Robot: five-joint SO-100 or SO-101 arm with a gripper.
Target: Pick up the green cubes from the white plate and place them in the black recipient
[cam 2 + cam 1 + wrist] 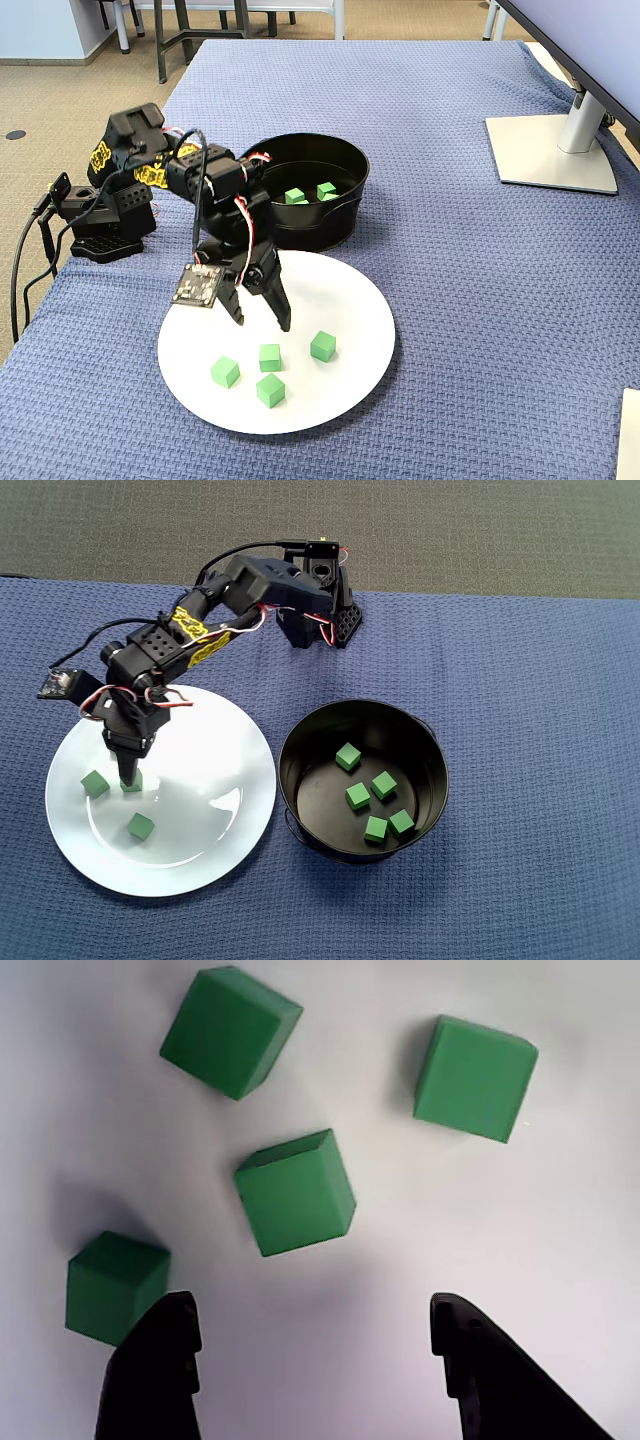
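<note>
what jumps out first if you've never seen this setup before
The black arm's open gripper hangs low over the white plate, pointing down at four green cubes clustered on it. Right beside the plate sits a black pot with five more green cubes scattered on its bottom, all on a blue woven cloth.

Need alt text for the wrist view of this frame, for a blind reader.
Four green cubes lie apart on the white plate, seen close from above. The open gripper shows two dark fingertips at the bottom edge, holding nothing; the left tip overlaps the lower-left cube.

Matte green cubes (270,357); glossy white plate (345,283); woven cloth (470,250).
</note>
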